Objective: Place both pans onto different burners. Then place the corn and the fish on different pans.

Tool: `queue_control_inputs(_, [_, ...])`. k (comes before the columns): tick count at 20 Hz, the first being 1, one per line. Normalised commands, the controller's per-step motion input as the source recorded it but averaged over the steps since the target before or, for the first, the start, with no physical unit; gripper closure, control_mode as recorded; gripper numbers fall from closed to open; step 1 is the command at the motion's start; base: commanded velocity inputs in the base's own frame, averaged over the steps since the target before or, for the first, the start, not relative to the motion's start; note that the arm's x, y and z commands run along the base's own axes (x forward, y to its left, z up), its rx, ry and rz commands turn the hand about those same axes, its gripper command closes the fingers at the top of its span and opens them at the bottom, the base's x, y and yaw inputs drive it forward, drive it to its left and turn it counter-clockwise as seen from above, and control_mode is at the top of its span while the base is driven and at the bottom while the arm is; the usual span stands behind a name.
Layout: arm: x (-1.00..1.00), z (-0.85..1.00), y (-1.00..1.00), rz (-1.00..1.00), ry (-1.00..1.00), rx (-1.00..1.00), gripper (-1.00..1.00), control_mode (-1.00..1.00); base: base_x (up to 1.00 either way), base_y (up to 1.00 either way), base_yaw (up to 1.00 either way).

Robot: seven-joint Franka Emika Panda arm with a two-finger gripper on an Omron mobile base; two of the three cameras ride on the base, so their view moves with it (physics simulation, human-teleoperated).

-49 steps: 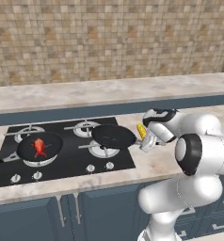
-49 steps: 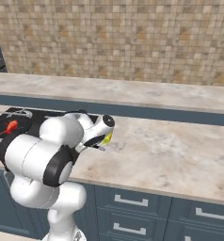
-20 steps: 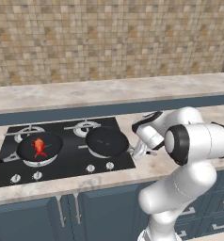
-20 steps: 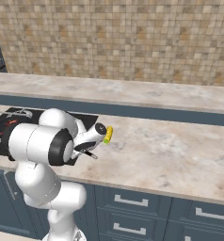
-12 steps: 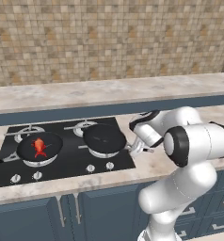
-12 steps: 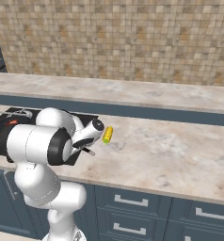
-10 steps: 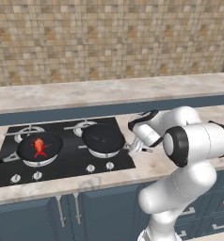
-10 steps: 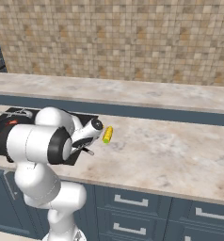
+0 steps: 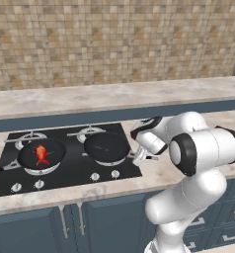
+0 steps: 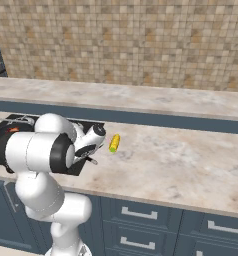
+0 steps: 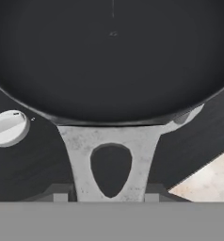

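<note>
My hand point(image 9: 140, 157) is clenched on the handle point(image 11: 110, 160) of the second pan point(image 9: 107, 147), gripping the grey fork where it joins the rim, because that lets me slide the pan along without reaching over its bowl. The pan sits on the cooktop point(image 9: 65, 168) over the burner nearest me, just behind the small silver knobs point(image 9: 104, 174). Farther left, the first pan point(image 9: 41, 154) rests on its own burner with the fish point(image 9: 40, 152) already lying in it, so that half looks settled. The corn point(image 10: 114, 142) lies on the worktop point(image 10: 181, 160) to my right, just beside my wrist and clear of the cooktop, waiting for an empty pan. Against the picture from a couple of seconds back, the pan has travelled left, from the cooktop's right edge to sit more squarely over its burner; the corn and fish have stayed put.
</note>
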Motion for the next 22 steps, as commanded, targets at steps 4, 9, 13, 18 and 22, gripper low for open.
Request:
queue_control_inputs(4, [0.0, 0.0, 0.0, 0.0, 0.0, -0.08, 1.0, -1.0, 0.0, 0.0, 0.0])
queue_control_inputs(9, [0.0, 0.0, 0.0, 0.0, 0.0, -0.11, 1.0, -1.0, 0.0, 0.0, 0.0])
queue_control_inputs(13, [0.0, 0.02, -0.02, -0.03, 0.0, -0.08, 1.0, -1.0, 0.0, 0.0, 0.0])
queue_control_inputs(18, [0.02, 0.13, -0.12, -0.06, 0.0, -0.04, -1.0, -1.0, 0.0, 0.0, 0.0])
queue_control_inputs(22, [0.04, 0.02, -0.2, -0.07, 0.0, -0.05, -1.0, -1.0, 0.0, 0.0, 0.0])
